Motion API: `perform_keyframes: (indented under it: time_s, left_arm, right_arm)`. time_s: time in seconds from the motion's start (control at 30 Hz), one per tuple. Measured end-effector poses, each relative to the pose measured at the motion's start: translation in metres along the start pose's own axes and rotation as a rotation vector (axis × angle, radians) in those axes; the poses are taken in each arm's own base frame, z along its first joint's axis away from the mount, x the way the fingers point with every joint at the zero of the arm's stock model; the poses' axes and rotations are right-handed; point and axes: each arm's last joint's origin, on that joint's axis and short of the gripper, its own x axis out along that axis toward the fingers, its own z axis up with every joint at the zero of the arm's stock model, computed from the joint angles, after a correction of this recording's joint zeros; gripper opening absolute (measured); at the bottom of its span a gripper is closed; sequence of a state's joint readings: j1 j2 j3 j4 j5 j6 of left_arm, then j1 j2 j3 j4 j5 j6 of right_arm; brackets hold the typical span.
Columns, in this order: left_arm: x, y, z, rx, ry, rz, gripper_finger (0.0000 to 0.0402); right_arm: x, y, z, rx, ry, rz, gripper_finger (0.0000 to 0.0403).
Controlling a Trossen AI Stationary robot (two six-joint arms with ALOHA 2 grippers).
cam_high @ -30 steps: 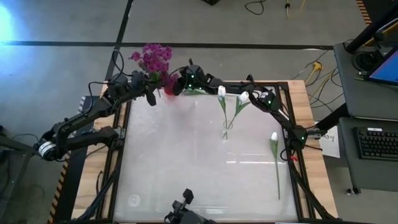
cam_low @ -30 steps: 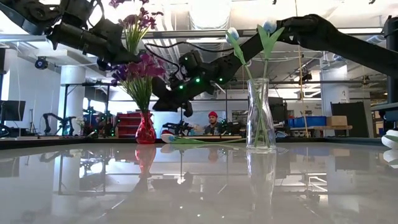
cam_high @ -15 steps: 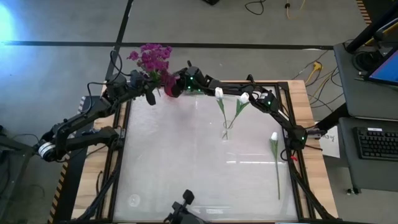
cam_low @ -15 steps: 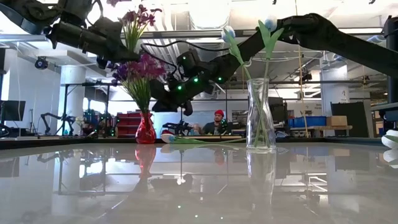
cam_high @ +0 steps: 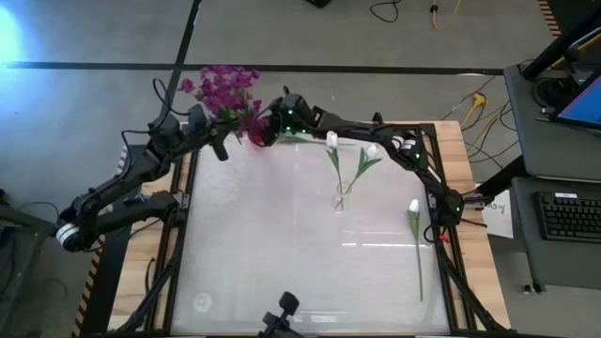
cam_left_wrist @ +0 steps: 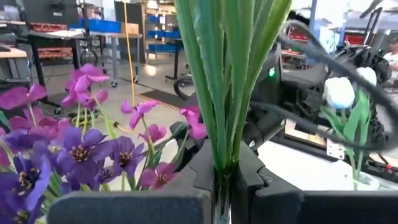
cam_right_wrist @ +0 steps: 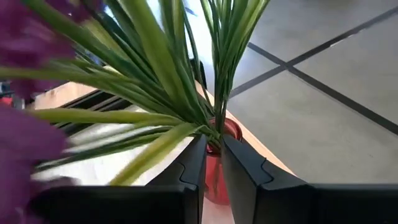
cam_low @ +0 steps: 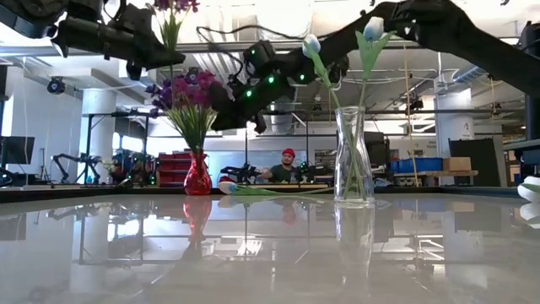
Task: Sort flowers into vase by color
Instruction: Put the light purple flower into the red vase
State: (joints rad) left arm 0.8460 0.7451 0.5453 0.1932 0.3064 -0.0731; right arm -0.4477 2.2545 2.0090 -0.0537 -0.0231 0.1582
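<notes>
The left gripper [cam_left_wrist: 222, 186] is hovering above the tabletop's [cam_high: 282, 253] far left corner, its jaws clamped on a purple flower stem [cam_left_wrist: 227, 81]. Just beside it, the red vase [cam_low: 197, 175] is holding more purple flowers [cam_low: 187, 91]. The right gripper [cam_right_wrist: 211, 168] is sitting over that vase, jaws nearly together around a green stalk. Near the middle, the clear vase [cam_low: 354, 156] is holding two white flowers [cam_high: 347, 155]. Another white flower [cam_high: 415, 239] is lying at the right edge.

Robotics lab, concrete floor [cam_high: 94, 33], blue storage bins [cam_low: 418, 164], other robot arms [cam_low: 72, 163] behind
</notes>
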Motion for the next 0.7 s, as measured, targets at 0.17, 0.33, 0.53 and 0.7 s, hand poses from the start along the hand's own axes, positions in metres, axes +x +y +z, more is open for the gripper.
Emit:
perform_keyframes:
  time_s: [0.17,0.33,0.53,0.7]
  left_arm:
    - [-0.003,-0.003,0.002,-0.014,-0.011,-0.047,0.0]
    - [-0.006,-0.007,0.004,-0.026,-0.019,-0.133,0.0]
    - [-0.01,-0.013,0.008,-0.023,-0.039,-0.171,0.0]
    - [-0.009,-0.025,0.007,-0.023,-0.036,-0.261,0.0]
  right_arm:
    - [-0.018,0.002,0.015,-0.018,0.032,-0.006,0.0043]
    - [-0.035,0.005,0.032,-0.053,0.023,-0.004,0.0043]
    - [-0.053,0.009,0.052,-0.108,-0.023,0.001,0.0043]
    - [-0.089,0.014,0.085,-0.175,-0.107,0.005,0.0043]
